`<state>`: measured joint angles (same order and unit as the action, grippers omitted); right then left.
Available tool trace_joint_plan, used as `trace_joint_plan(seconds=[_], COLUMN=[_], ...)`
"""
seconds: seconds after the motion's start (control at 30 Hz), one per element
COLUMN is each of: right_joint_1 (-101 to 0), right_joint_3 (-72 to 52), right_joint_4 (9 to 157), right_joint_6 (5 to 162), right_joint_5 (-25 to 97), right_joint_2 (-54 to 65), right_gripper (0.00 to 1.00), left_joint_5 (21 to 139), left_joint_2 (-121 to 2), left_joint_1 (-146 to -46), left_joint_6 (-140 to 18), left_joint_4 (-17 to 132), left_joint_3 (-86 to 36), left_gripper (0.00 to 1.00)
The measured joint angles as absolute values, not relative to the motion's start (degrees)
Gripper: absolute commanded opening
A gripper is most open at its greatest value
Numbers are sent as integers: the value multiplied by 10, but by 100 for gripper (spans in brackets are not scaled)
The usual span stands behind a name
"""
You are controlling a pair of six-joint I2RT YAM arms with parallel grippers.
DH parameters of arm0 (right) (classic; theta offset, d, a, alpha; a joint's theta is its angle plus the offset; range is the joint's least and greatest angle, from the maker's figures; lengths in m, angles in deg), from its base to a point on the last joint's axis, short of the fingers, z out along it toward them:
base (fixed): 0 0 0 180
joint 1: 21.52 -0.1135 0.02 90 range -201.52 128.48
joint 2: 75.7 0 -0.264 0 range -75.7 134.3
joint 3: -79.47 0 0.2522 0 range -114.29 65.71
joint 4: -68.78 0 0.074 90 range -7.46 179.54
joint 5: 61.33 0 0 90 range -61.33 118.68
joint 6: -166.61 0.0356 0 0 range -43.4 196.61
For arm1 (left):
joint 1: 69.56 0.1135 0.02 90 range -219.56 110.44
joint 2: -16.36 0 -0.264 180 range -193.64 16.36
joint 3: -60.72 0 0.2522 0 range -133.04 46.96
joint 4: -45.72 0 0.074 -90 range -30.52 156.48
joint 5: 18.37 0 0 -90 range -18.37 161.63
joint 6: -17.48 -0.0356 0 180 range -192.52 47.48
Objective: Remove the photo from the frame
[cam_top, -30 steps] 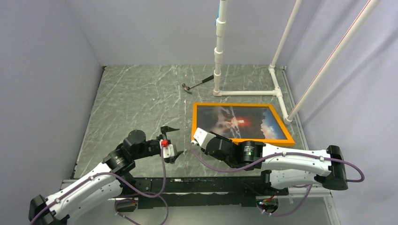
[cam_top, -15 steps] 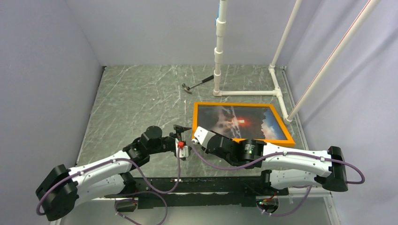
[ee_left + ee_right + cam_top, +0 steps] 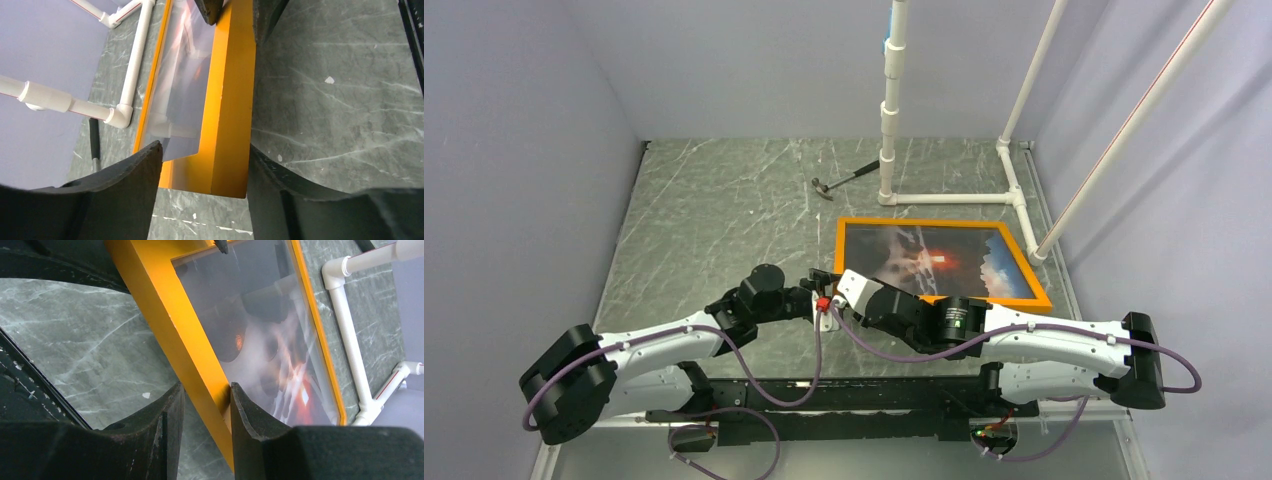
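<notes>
From above, the frame (image 3: 919, 222) is held with its near side raised over the right half of the tabletop (image 3: 714, 220), its long axis running left to right, with the photo (image 3: 924, 255) inside it, face up. Both arms meet at its near-left corner, the left gripper (image 3: 824, 298) reaching in from the left and the right gripper (image 3: 839, 288) from the right, so neither is clearly the nearer. In the left wrist view the near long rail of the frame (image 3: 227, 110) runs straight away from the camera, its corner end lying between the left fingers (image 3: 125, 185). One finger is on the glazed photo side and one on the bare tabletop side. They stand released, astride the rail, and I cannot tell whether a pad already touches it. The photo (image 3: 182, 85) lies just left of that rail, under a reflective pane. In the right wrist view the right fingers (image 3: 165, 425) are clenched on the same rail (image 3: 170, 325), one on each face, with the photo (image 3: 260, 325) to the right. Judging from this, the left fingers need only pinch straight inward, since the rail lines up with their reach.
</notes>
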<state>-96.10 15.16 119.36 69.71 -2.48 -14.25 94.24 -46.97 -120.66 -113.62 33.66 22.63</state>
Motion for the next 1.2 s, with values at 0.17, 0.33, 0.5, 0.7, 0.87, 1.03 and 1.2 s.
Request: trace_joint_plan(seconds=[0.17, 0.33, 0.5, 0.7, 0.87, 1.03, 1.2], right_joint_1=[-960, -956, -956, -961, -960, -959, -959], right_joint_3=[151, 140, 113, 65, -3, -85, -123], right_joint_4=[1193, 1180, 1185, 1219, 1243, 1240, 1232], right_joint_6=[697, 694, 696, 730, 769, 795, 806], right_joint_5=[-29, -55, -67, -55, -59, -73, -85], right_joint_2=[-143, -152, -155, -157, -180, -212, -236], right_gripper=[0, 0, 32, 61, 72, 75, 77], left_joint_5=[943, 938, 934, 937, 946, 949, 954], left_joint_2=[-483, -475, -438, -387, -343, -337, -347], left_joint_1=[-1208, -1208, -1207, -1206, -1205, -1205, -1205], left_joint_6=[-1152, -1207, -1226, -1169, -1109, -1058, -996], left_joint_4=[354, 365, 384, 454, 517, 570, 621], left_joint_3=[214, 197, 192, 169, 141, 103, 48], left_gripper=[32, 9, 3, 0, 0, 0, 0])
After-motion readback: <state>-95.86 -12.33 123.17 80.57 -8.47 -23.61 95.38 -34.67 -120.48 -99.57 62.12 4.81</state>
